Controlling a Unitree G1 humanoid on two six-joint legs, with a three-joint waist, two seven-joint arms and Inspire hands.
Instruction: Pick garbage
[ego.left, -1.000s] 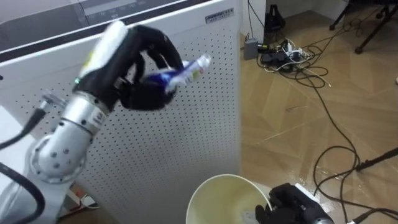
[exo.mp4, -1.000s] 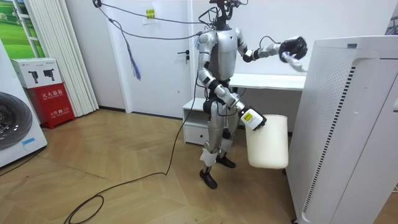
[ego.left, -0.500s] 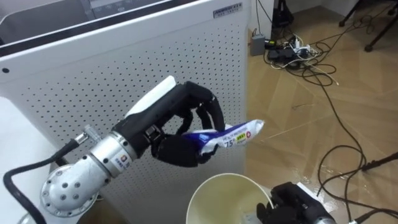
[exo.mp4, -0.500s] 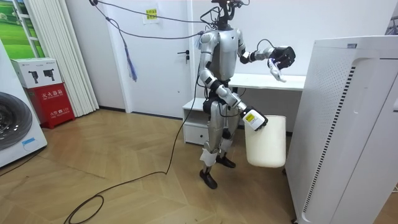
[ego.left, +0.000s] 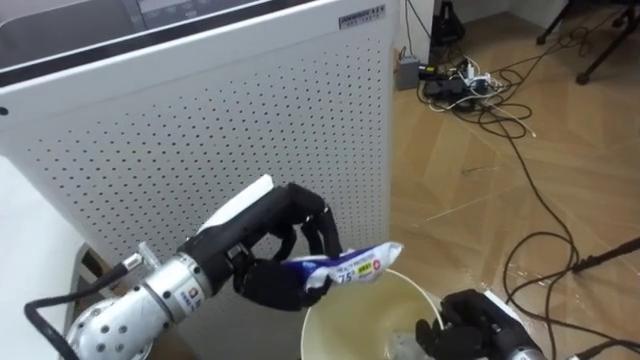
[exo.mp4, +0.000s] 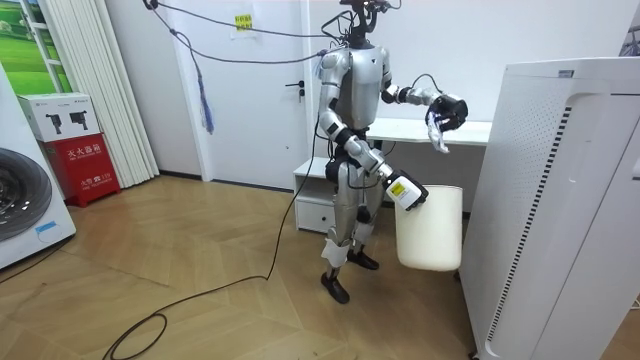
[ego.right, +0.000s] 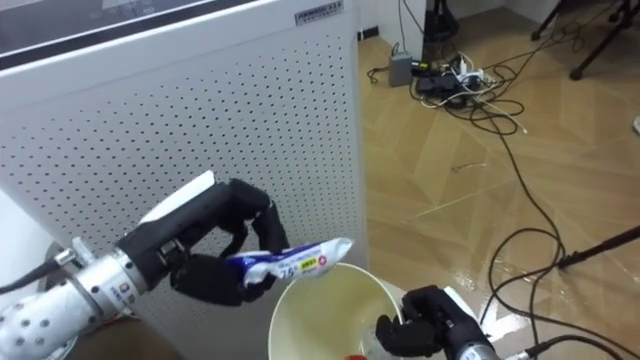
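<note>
Lowered over the bin (ego.left: 385, 312), left hand (ego.left: 272, 272) clasps the wrapper (ego.left: 352, 267); right hand (ego.left: 472, 322) seemingly grips its rim.

Left hand (ego.left: 265, 285), lowered from high against perforated white cabinet (ego.left: 200, 120), blue-and-white wrapper (ego.left: 350, 267), formerly well above, now lower but still above rim of cream bin (ego.left: 360, 320).

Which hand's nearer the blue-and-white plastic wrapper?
Left: left hand pinches the blue-and-white plastic wrapper over the cream plastic bin; right hand grips the bin's rim, apart from it.

wrapper (ego.left: 345, 268): glossy crinkled plastic film; bin (ego.left: 318, 312): smooth cream plastic, slight sheen; left hand (ego.left: 275, 262): matt black plastic, metal wrist; perforated panel (ego.left: 200, 140): matt white; floor (ego.left: 480, 210): polished wood
</note>
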